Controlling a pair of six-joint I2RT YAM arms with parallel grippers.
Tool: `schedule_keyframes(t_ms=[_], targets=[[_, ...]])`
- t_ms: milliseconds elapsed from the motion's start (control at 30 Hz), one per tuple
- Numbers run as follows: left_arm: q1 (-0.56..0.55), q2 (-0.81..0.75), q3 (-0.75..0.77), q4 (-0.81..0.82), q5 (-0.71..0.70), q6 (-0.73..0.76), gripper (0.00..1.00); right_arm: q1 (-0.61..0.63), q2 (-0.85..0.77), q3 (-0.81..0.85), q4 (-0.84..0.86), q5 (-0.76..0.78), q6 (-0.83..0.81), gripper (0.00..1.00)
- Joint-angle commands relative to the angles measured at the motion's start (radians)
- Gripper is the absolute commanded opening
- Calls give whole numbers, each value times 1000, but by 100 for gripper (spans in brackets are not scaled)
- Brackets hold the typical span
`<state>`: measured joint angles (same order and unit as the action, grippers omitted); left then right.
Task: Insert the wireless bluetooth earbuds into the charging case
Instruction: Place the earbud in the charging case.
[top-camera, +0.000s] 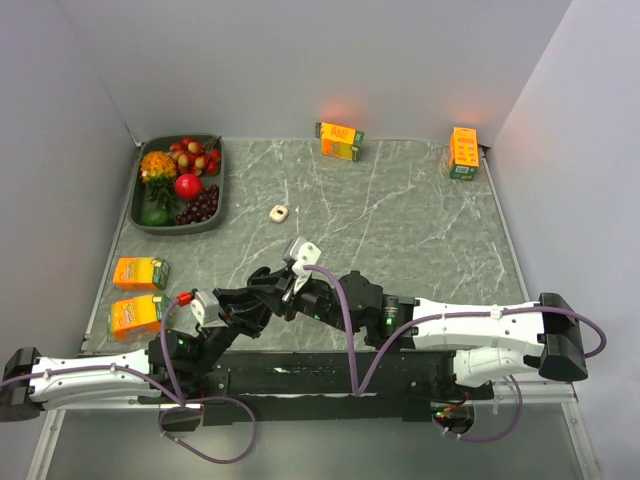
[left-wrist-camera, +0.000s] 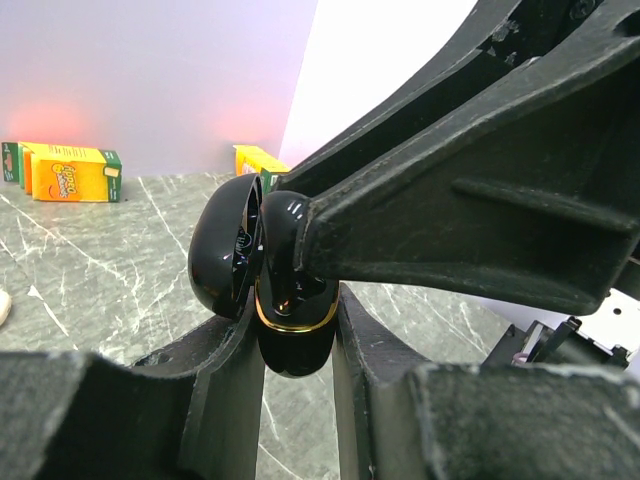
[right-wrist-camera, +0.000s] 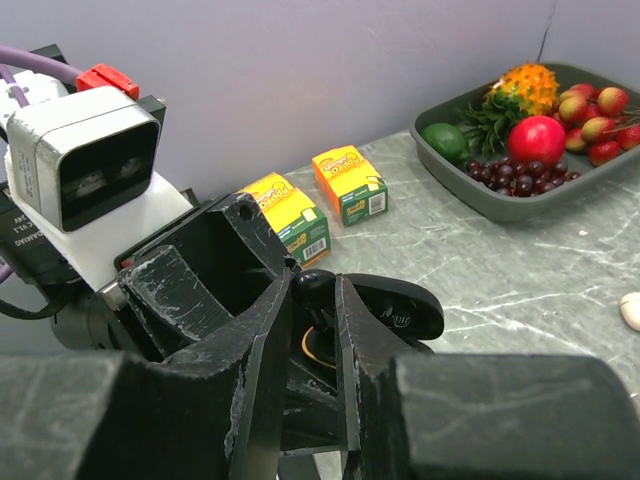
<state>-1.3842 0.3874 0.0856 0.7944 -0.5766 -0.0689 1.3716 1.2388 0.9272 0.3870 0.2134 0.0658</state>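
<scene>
**SEATING THE BLACK EARBUD IN THE HELD CASE**

**Condition.** The left gripper (left-wrist-camera: 297, 335) is clamped on the case (left-wrist-camera: 292, 285), one finger on each flank. It holds the case above the table (top-camera: 400, 220) with the lid (left-wrist-camera: 225, 262) swung open to one side. The right gripper (right-wrist-camera: 313, 300) stands narrowly parted and appears to pinch the black earbud (right-wrist-camera: 313, 285) between its fingertips, directly over the gold rim of the case. The fingers hide the socket, so whether the earbud has touched its seat cannot be told. One small white object (top-camera: 279, 211) lies on the table near the fruit tray (top-camera: 137, 205), well apart from both grippers. No other earbud is visible.

**Step in hand (judged).** Insertion of the black earbud.

**Procedure.**
1. The left arm should hold the case rigid with its mouth presented squarely to the right gripper.
2. The right arm should lower the earbud along the socket axis, without sideways drift.
3. The right fingers should part only after the earbud sits in the socket, and only slightly, since the lid and the left fingers lie just beside them.
4. The right gripper should withdraw straight back along its approach line.

**Cautions.** The case is glossy and rounded, so side load from the right finger could rotate it in the grip or lever it out. An earbud released before it seats is likely to drop to the table.
</scene>
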Motion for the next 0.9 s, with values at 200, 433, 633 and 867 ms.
schedule_keyframes(t_ms=[200, 433, 633, 867], targets=[[2, -13, 34, 43, 3, -12, 1, 14, -32, -11, -34, 40, 20, 0], [1, -10, 36, 46, 4, -11, 1, 12, -16, 1, -71, 53, 38, 0], [2, -8, 36, 49, 9, -12, 1, 12, -12, 2, -79, 64, 39, 0], [2, -8, 34, 46, 8, -14, 1, 12, -13, 25, -106, 86, 49, 24]])
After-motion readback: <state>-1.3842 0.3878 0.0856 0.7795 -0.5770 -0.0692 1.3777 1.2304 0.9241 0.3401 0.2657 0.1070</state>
